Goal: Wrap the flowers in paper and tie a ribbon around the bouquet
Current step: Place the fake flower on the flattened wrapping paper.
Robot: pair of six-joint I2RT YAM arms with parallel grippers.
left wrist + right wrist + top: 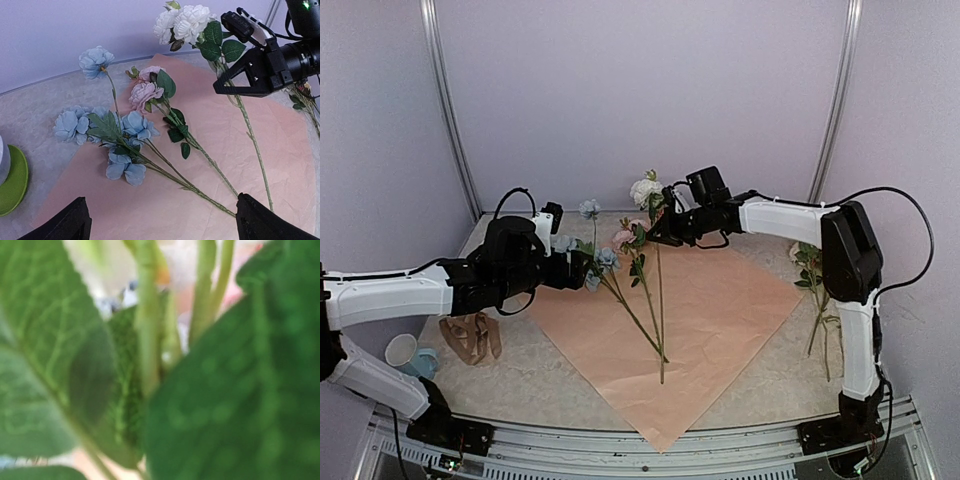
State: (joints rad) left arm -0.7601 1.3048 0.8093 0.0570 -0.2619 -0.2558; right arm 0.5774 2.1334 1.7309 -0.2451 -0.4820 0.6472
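The paper (720,310) lies flat on the table as a pinkish-beige diamond. Blue and pink flowers (122,137) rest on it, stems pointing toward the near corner. My right gripper (657,230) is shut on the stem of a white flower (184,22) and holds its bloom up above the paper's far corner, while the stem's end (661,375) reaches down to the sheet. Blurred green leaves (225,405) fill the right wrist view and hide the fingers. My left gripper (165,227) hovers open over the blue blooms, holding nothing. The tan ribbon (470,335) lies bunched on the table at the left.
A white cup (402,350) stands near the left front edge, beside the ribbon. A green plate (12,182) shows at the left of the left wrist view. More flower stems (812,270) lie on the table to the right of the paper.
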